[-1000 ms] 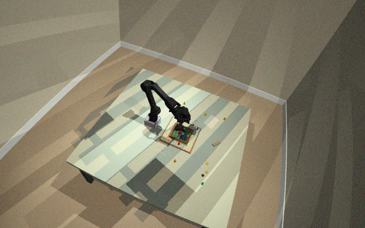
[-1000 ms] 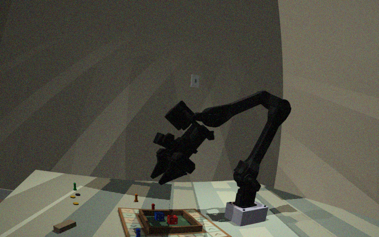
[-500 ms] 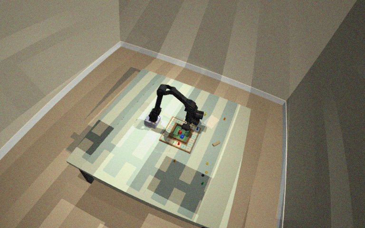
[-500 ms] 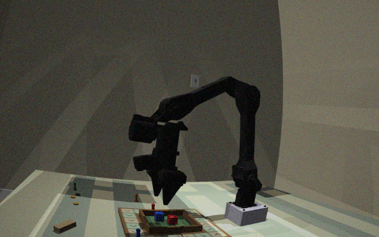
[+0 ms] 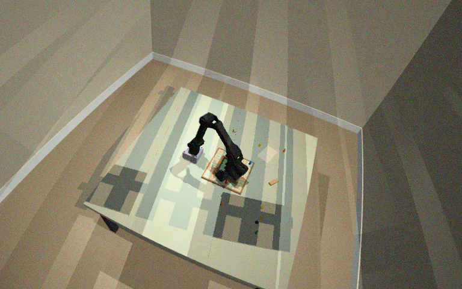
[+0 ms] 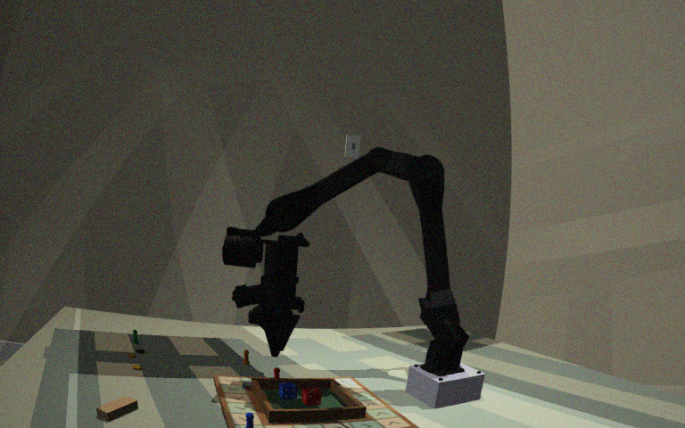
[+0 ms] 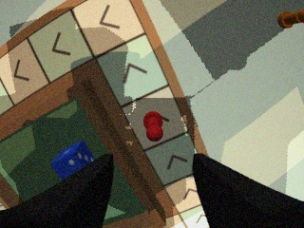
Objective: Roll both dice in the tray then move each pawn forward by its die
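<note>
The blue die [image 6: 287,390] [image 7: 71,159] and red die [image 6: 311,396] lie inside the brown-walled tray [image 6: 317,415] [image 7: 119,138]. The red die is out of the wrist view; I cannot read either top face surely. The red pawn [image 5: 226,182] [image 6: 276,373] [image 7: 153,125] stands on the board [image 5: 218,184], beside the tray, two squares before a corner. The blue pawn [image 5: 249,162] [image 6: 249,419] stands near another board corner. My gripper [image 6: 275,354] [image 7: 153,161] is partly open and empty, above the tray's edge and the red pawn's side of the board.
An orange pawn [image 5: 221,204] [image 6: 245,357] [image 7: 292,20] stands off the board near the red pawn's side. A wooden block [image 5: 274,182] [image 6: 117,407], a green pawn [image 5: 256,232] [image 6: 135,336], a black disc [image 5: 257,222] and a pale sheet [image 5: 267,154] lie farther out, with small yellow pieces.
</note>
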Robot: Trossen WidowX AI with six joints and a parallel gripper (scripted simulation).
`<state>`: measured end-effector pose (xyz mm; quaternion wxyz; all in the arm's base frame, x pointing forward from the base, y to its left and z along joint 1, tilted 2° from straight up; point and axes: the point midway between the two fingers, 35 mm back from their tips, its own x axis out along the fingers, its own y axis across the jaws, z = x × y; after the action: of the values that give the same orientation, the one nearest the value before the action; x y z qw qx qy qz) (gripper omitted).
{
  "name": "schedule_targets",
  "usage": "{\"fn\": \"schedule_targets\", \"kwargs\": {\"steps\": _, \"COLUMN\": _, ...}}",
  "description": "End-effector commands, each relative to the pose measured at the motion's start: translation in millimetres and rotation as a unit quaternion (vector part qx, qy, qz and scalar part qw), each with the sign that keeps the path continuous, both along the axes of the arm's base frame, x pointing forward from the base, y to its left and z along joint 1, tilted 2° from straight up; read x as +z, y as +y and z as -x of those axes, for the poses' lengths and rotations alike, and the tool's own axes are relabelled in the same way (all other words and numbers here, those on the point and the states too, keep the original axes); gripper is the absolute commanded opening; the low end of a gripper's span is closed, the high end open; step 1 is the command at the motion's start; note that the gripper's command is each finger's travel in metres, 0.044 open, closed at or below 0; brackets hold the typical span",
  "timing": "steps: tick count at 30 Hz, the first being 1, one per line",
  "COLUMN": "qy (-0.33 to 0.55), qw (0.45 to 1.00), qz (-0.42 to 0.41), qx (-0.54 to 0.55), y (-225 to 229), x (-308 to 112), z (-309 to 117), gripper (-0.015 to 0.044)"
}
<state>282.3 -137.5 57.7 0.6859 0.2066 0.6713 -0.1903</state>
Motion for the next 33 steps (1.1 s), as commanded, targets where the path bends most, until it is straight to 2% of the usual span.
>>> {"fn": "schedule_targets", "kwargs": {"steps": 1, "qy": -0.001, "qw": 1.000, "qz": 0.001, "qx": -0.010, "y": -4, "x": -1, "z": 1, "gripper": 0.0200}}
{"fn": "schedule_targets", "kwargs": {"steps": 33, "qy": -0.001, "qw": 1.000, "qz": 0.000, "qx": -0.010, "y": -2, "x": -48, "z": -1, "gripper": 0.0200}}
